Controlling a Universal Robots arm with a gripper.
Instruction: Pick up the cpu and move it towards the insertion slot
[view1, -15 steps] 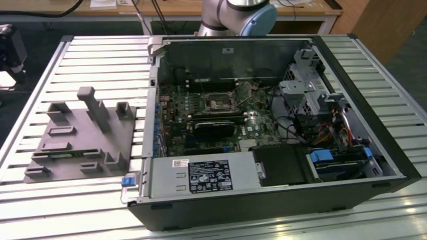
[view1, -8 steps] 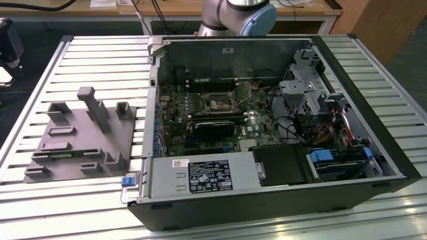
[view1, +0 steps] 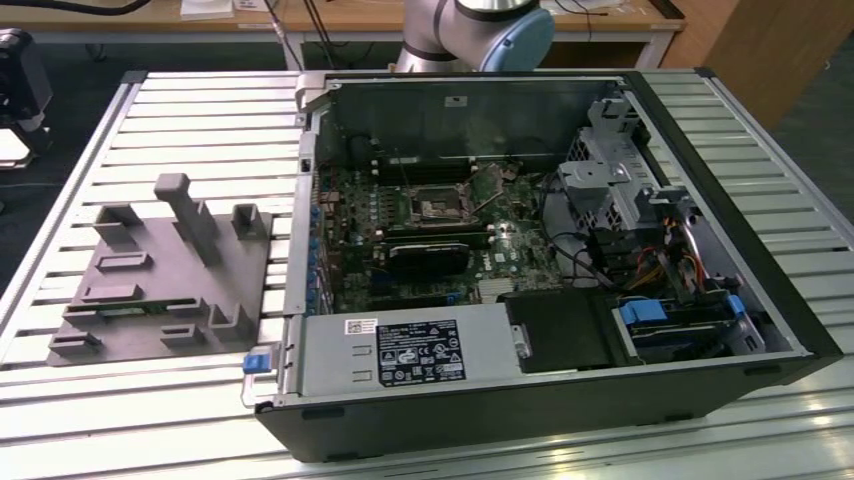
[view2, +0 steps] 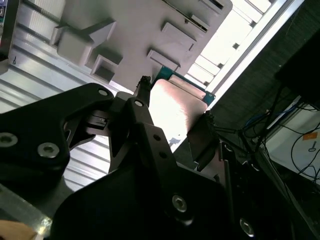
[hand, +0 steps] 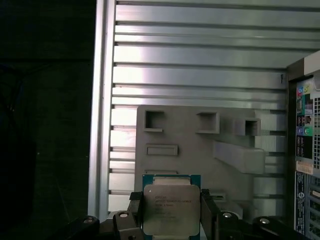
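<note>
The gripper (hand: 171, 214) is clamping the cpu (hand: 171, 206) by two opposite edges. Its dark fingers (hand: 135, 216) are pressing in from either side in both wrist views, and the silvery lid is facing the first wrist camera. The chip is lying flat in this hold, which looks meant to keep its underside level and untouched.

The chip is hanging clear above the grey fixture (hand: 200, 145), which is sitting on the slatted table (hand: 200, 65) just beside the open computer case (view1: 534, 400). The insertion slot (view1: 438, 208) — a dark square in a shiny frame on the green board — is sitting well apart from the fixture, deep inside the case.

Between the two, the case's side wall (view1: 304, 180) is rising as a barrier, and the fixture's upright posts (view1: 180, 205) are standing beneath the load. A long black card (view1: 430, 255) is lying near the socket, while a metal drive cage (view1: 601, 185) and bundled cables (view1: 667, 265) are crowding the exterior view's right — likely tight quarters for any approach.
</note>
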